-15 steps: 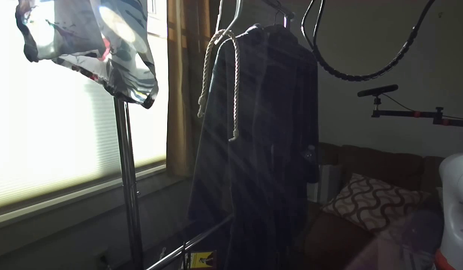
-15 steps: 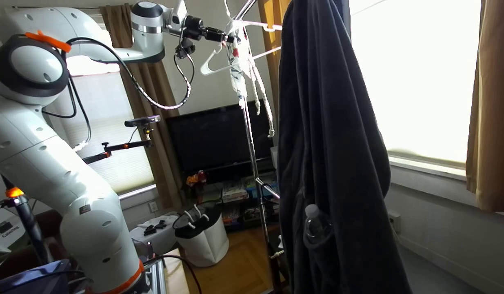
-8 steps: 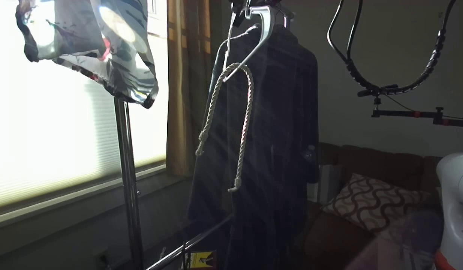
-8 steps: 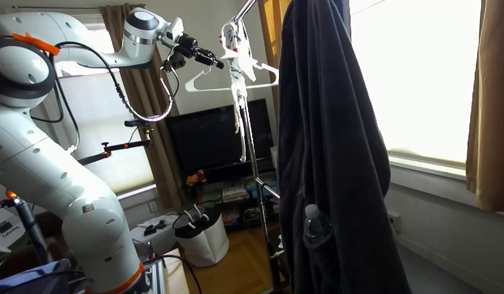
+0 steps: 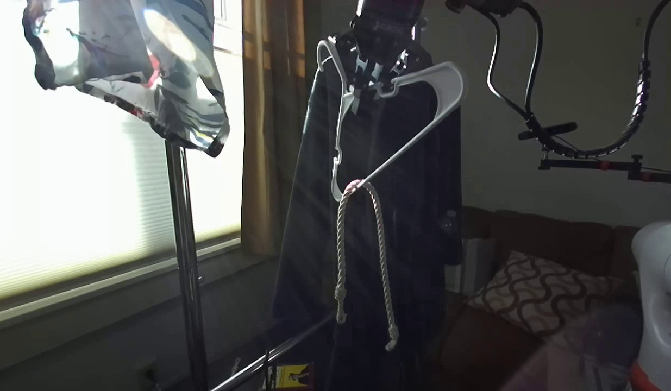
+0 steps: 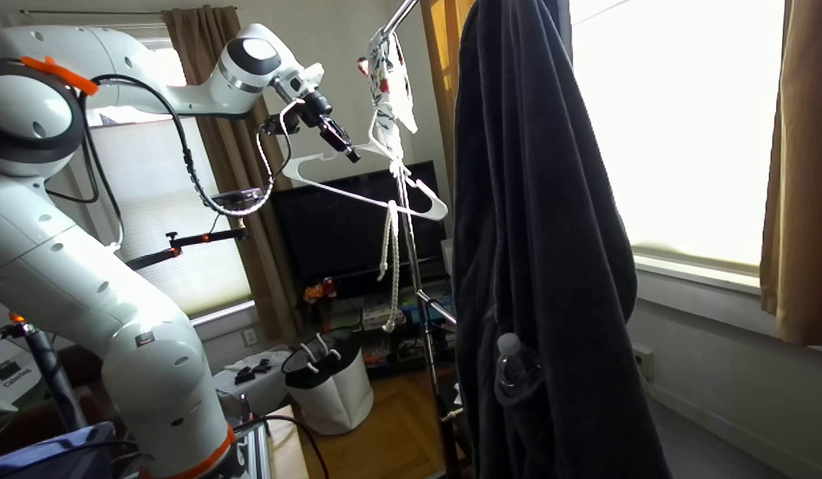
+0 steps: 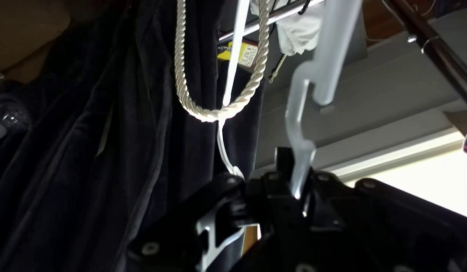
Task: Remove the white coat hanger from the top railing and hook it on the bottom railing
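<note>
My gripper (image 5: 359, 95) is shut on the white coat hanger (image 5: 451, 84) near its neck; in an exterior view the gripper (image 6: 353, 156) also points down with the hanger (image 6: 347, 193) in it. The hanger hangs tilted in the air, its hook free and off the top railing (image 6: 401, 16). A twisted rope (image 5: 341, 244) is draped over the hanger's lower bar. The bottom railing (image 5: 281, 347) is well below the hanger. In the wrist view the hanger (image 7: 331, 56) runs into the jaws (image 7: 294, 166), and the bottom railing (image 7: 282, 14) shows beyond the rope (image 7: 183, 75).
A long dark robe (image 6: 550, 199) hangs on the rack close by, with a bottle (image 6: 514, 362) in its pocket. A printed garment (image 5: 150, 70) hangs at the rack's other end, by the upright pole (image 5: 183, 244). A yellow-covered item (image 5: 293, 376) is by the bottom railing.
My gripper has moved away from the top railing and down, tilting more downward. The hanger has come down with it and tipped, and the rope hangs lower.
</note>
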